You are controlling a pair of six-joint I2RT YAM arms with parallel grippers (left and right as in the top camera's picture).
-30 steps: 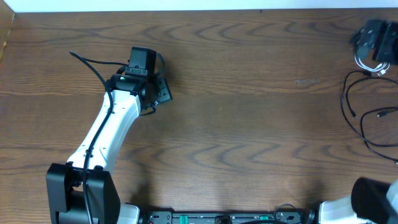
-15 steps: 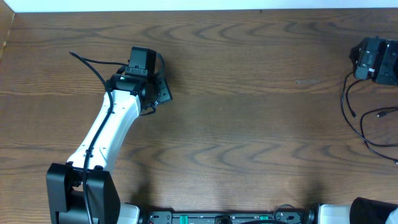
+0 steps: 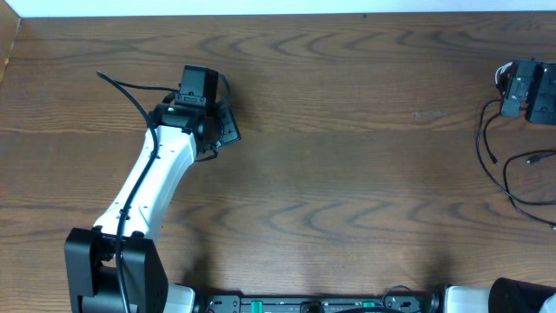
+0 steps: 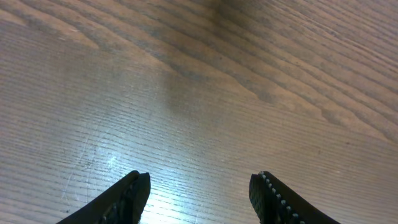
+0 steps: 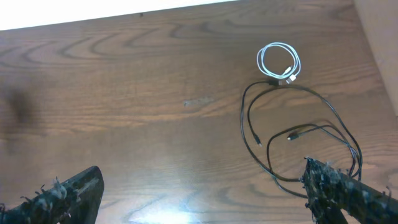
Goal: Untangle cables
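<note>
Right gripper [image 5: 200, 168]: jaws spread wide, nothing between them; I read it as hovering above table [image 5: 124, 93]. Just ahead of one fingertip: black cable [image 5: 243, 109], loose overlapping loops lying flat on wood. Farther ahead: white cable [image 5: 259, 62], small neat coil, touching black cable's far end. Left gripper [image 4: 200, 177]: jaws apart, empty, bare wood beneath; I see both cables well apart from it.

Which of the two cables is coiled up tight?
The white cable, wound in a small ring; the black cable sprawls in wide loose loops.
</note>
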